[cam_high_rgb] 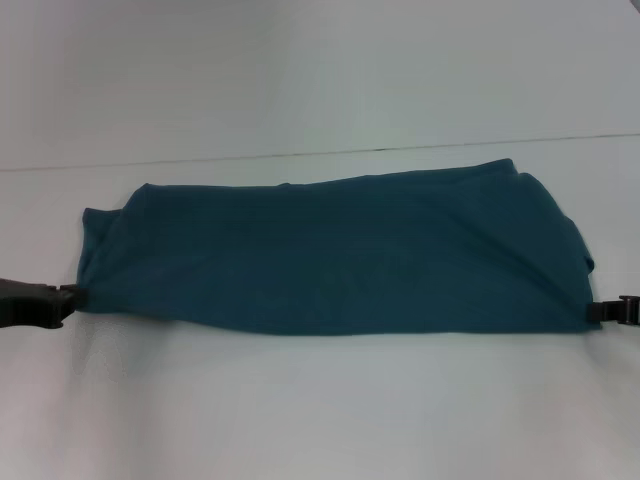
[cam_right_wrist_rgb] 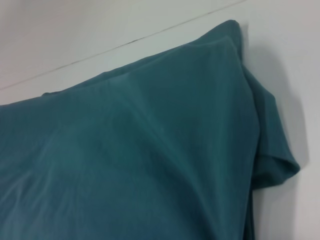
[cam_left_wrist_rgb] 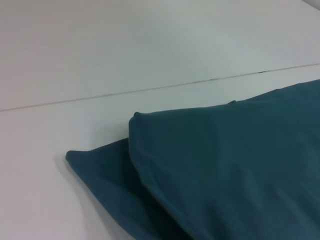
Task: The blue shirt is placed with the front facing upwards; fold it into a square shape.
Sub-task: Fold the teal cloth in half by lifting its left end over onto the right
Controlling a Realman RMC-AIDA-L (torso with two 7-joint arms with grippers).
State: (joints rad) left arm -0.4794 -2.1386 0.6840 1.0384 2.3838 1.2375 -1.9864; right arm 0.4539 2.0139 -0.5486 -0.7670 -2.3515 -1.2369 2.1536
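- At the head view's left edge we see the left gripper (cam_high_rgb: 68,298) pinching the blue shirt (cam_high_rgb: 330,255) at its near corner.
- The shirt lies as a wide band across mid-frame on the table (cam_high_rgb: 320,410).
- At the right edge, the right gripper (cam_high_rgb: 596,310) pinches the opposite corner.
- The wrist views also reveal the layered folds; neither shows fingers.

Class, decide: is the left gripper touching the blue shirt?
Touching. In the head view the left gripper meets the near left corner of the blue shirt, with no gap showing between them.

Shirt (cam_high_rgb: 340,260) of soft matt teal cloth (creased, plain side up), table (cam_high_rgb: 320,410) smooth pale, faintly sheened, left tool (cam_high_rgb: 40,304) and right tool (cam_high_rgb: 615,310) matt black, plastic-looking
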